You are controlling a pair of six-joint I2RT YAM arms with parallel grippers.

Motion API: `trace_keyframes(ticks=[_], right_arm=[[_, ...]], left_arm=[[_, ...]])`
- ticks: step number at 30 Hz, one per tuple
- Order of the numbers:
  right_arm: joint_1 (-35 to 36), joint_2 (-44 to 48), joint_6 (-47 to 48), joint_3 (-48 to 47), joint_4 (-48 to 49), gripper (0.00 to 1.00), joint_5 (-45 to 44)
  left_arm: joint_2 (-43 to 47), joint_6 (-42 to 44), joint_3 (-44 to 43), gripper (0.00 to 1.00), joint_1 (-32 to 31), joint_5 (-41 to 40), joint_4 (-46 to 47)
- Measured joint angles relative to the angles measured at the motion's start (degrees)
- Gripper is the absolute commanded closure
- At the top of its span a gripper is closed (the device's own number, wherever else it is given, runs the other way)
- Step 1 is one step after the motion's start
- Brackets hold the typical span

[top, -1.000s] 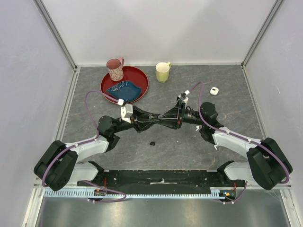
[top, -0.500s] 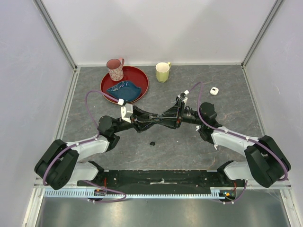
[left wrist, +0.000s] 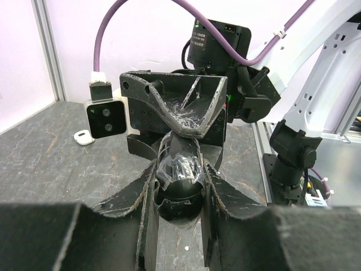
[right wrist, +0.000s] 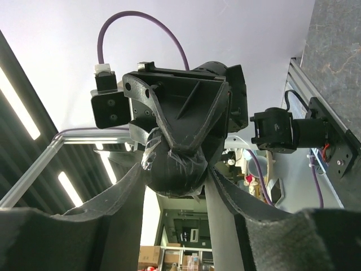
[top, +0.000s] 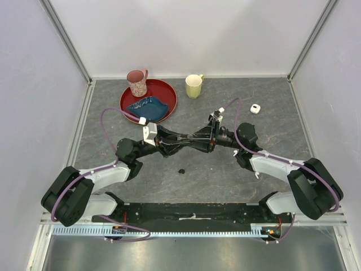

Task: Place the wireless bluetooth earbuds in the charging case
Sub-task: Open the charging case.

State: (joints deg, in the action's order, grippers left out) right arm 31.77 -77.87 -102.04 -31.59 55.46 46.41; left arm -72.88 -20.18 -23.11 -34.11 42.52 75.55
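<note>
The left end effector (left wrist: 179, 172) is pinched tight on a black tape-wrapped lump (left wrist: 180, 200). The right end effector (right wrist: 176, 169) flanks the same lump; I cannot tell whether it clamps it. The white charging case (top: 255, 108) lies on the counter (top: 282, 130) at far right, well apart.

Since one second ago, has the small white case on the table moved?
No. The case lies at the same spot as before, at the same gap to the right of the yellow mug.

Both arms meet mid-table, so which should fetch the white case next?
Right, probably: the white case lies on its side, while the left pincer is clamped on the dark lump.
</note>
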Motion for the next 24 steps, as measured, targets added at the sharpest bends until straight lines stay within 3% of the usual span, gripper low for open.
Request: trace_keyframes(ticks=[5,16,18,22,24], right_arm=[[0.0,-0.8,-1.6,0.4,1.7,0.88,-0.5],[-0.3,-3.8,-5.6,2.7,8.0,0.89,-1.9],[-0.3,-3.9,-5.9,2.8,8.2,0.89,-2.1],[-0.3,-4.1,-6.4,2.9,8.8,0.88,-2.7],[-0.3,-4.1,-6.6,3.0,8.9,0.79,-2.8]], left_arm=[[-1.2,-1.9,0.2,0.6,0.0,-1.5,1.3],[-5.0,-6.9,0.3,0.6,0.0,-2.6,2.9],[-5.1,-7.1,0.3,0.65,0.0,-2.9,2.9],[-5.1,-7.4,0.3,0.92,-0.1,-3.2,3.1],[-5.1,-7.5,0.3,0.98,-0.1,-3.3,3.1]])
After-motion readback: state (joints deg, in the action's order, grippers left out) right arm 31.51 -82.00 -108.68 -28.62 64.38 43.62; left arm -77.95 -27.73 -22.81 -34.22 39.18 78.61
